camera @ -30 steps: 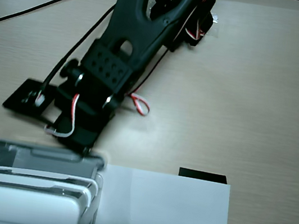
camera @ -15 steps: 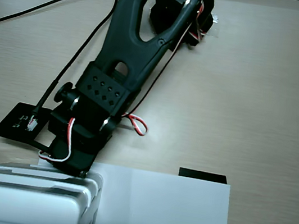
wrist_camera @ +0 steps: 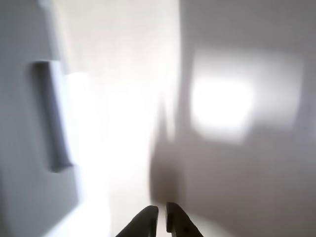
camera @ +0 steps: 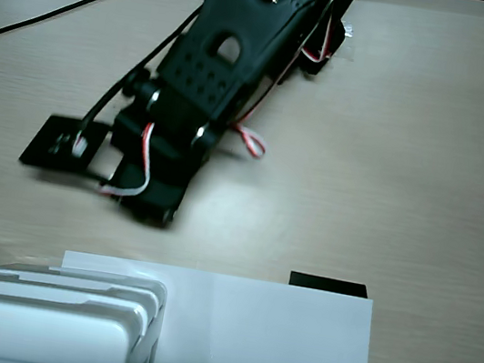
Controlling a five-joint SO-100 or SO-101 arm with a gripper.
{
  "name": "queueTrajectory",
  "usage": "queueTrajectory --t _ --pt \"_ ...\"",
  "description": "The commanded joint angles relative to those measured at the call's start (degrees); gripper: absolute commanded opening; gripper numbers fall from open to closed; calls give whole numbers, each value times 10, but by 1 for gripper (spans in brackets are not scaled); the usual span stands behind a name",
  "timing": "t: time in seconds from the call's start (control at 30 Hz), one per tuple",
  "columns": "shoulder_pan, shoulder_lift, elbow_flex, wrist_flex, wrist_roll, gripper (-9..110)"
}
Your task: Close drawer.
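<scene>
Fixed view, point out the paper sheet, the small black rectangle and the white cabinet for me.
paper sheet (camera: 272,343), fixed view, bare middle of the sheet.
black rectangle (camera: 328,284), fixed view, middle of its visible strip.
cabinet (camera: 34,328), fixed view, white top surface.

Your black arm (camera: 244,53) reaches down from the top of the fixed view, slanting toward the lower left, its wrist block hanging low with red and white wires looped along its side. In the wrist view your gripper (wrist_camera: 162,213) enters from the bottom edge, its 2 dark fingers (wrist_camera: 145,222) side by side with only a thin slit between the tips, holding nothing.
</scene>
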Motion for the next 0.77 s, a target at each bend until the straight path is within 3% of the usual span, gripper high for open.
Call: queueTrajectory --t 0.0,0.3,0.73 --pt "17 88 59 16 -9 0" --pt "5 249 198 54 -4 0" --pt "-3 250 193 59 -2 0"
